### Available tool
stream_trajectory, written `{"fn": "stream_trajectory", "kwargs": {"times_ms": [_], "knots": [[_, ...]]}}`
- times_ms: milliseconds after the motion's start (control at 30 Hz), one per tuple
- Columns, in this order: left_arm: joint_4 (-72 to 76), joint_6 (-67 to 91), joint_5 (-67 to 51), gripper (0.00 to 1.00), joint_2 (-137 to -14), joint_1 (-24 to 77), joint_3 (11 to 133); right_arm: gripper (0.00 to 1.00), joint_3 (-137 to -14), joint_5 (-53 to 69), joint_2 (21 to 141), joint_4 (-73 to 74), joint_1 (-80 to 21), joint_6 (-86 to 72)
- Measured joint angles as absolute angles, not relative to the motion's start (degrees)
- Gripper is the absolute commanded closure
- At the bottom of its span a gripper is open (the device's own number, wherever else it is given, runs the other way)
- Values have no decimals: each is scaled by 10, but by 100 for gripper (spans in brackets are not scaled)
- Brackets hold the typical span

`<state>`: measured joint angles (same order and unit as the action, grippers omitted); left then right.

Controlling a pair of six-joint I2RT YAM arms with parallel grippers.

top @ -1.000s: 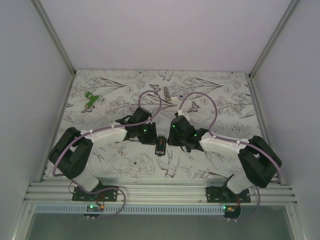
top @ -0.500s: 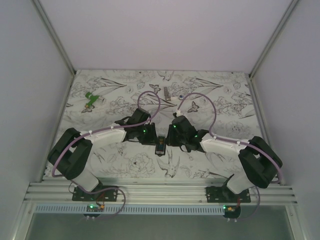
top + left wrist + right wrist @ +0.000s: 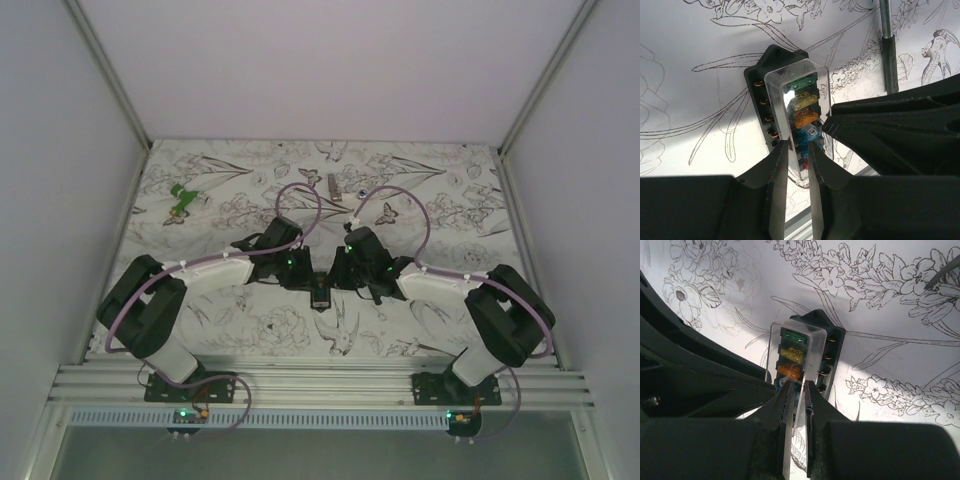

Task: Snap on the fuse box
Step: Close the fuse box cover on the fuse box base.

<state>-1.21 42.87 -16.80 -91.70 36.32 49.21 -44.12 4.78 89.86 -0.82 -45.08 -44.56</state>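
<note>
The fuse box [image 3: 320,291] lies on the flower-print mat between my two arms. It has a black base and a clear cover over green, yellow, orange and blue fuses, and shows in the left wrist view [image 3: 790,100] and the right wrist view [image 3: 802,347]. My left gripper [image 3: 310,281] is just left of it and my right gripper [image 3: 333,279] just right of it. In the left wrist view my left gripper [image 3: 796,150] is over the cover's near end, jaws almost together. In the right wrist view my right gripper [image 3: 796,387] is the same, with the cover's clear edge in the slit.
A small grey oblong metal piece [image 3: 331,186] lies at the back middle. A green object [image 3: 182,200] lies at the back left. A slim rod with a black grip [image 3: 888,60] lies beside the fuse box. White walls close in the mat; a metal rail [image 3: 320,385] runs along the near edge.
Both grippers have closed in on the fuse box from either side. The right arm has swung left toward it. The fuse box has stayed in place.
</note>
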Motion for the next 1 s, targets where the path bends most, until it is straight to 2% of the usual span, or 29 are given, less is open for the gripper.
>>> {"fn": "stream_trajectory", "kwargs": {"times_ms": [267,400,667,833,1000], "knots": [[2,446,-167,83,-913,361,477,94,-431,82,915,-44,-432,-479],[12,455,-166,81,-905,361,469,88,-418,81,905,-62,-430,-482],[-8,451,-154,60,-861,381,455,72,-428,60,864,22,-444,-418],[-34,425,-123,59,-827,371,481,70,-442,51,838,57,-444,-383],[-39,406,-117,65,-869,347,520,71,-442,57,838,60,-444,-377]]}}
